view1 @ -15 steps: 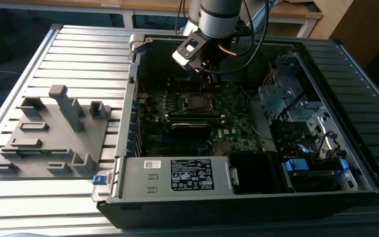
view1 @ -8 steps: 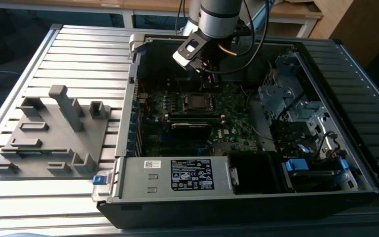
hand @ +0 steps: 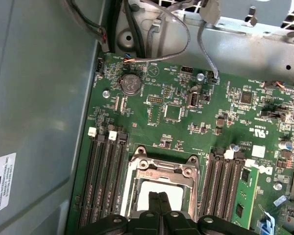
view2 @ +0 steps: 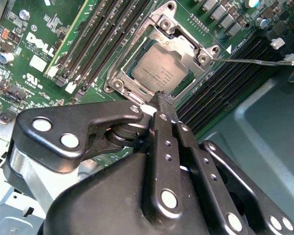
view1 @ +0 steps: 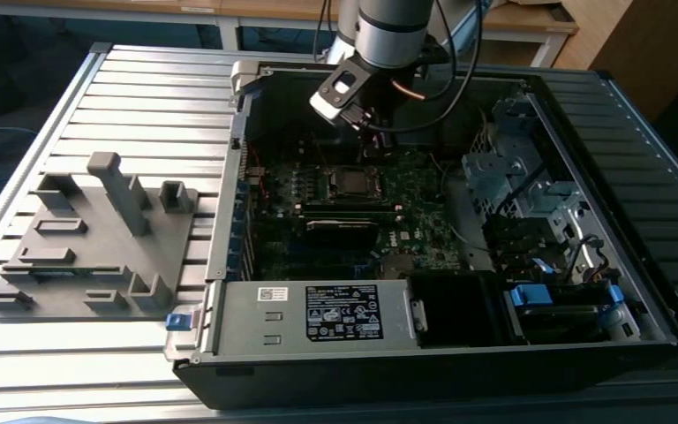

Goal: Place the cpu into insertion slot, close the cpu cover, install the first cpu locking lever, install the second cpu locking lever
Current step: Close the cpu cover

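Green motherboard [view1: 427, 199]: lies flat inside the open computer case [view1: 433, 375], in the middle of the exterior view.
Desk [view1: 139, 97]: slatted metal; it carries the case, and a grey moulded fixture [view1: 92, 247] stands on it at the exterior view's left.
Insertion slot [view1: 349, 182]: on the upper middle of the board in the exterior view, between banks of long black memory slots [view2: 103, 39].
Cpu [view2: 160, 67]: seated in the insertion slot, its dull silver top facing up.
Cpu cover [view2: 193, 54]: the silvery frame lies down flat over the slot, and the cpu's top shows through its cut-out centre.
Locking lever [view2: 255, 61]: a thin wire rod runs out from one corner of the cover across the neighbouring memory slots, angling away from the frame's edge rather than along it.
Tool [view2: 161, 98]: black, with its two fingers pressed together and nothing between them. In both wrist views [hand: 159, 197] the tips point at the edge of the cover; whether they touch it, I cannot tell.
Arm: comes down from the upper centre of the exterior view, with the tool [view1: 360, 119] hanging above the board, just beyond the slot.
Power supply [view1: 315, 314]: grey box with a label, at the lower middle of the exterior view.
Coin battery [hand: 131, 84]: round and silver, on the board away from the slot, near the case wall.
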Available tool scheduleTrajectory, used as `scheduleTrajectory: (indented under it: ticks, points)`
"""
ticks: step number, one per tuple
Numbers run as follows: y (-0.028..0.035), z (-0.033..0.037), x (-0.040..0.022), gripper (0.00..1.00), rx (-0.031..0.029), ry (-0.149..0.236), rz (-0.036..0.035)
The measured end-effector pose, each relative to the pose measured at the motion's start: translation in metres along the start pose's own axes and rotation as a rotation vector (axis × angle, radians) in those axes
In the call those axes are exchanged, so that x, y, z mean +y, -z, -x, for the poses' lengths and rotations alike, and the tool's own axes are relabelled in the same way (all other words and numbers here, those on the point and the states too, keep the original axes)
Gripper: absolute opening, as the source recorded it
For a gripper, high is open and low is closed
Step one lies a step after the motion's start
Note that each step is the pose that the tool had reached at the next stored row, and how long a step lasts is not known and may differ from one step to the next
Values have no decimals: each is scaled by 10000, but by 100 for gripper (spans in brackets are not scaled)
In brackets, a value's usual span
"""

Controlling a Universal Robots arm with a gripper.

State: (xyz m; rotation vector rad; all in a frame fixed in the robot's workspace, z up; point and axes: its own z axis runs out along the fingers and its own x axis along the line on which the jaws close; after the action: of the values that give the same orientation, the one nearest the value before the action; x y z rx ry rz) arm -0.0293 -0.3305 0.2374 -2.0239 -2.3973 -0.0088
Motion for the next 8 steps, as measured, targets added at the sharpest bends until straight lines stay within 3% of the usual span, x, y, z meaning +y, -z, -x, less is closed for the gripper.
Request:
scheduleTrajectory:
  ticks: [8]
  points:
    - [0,0,0,10,1,144,-1]
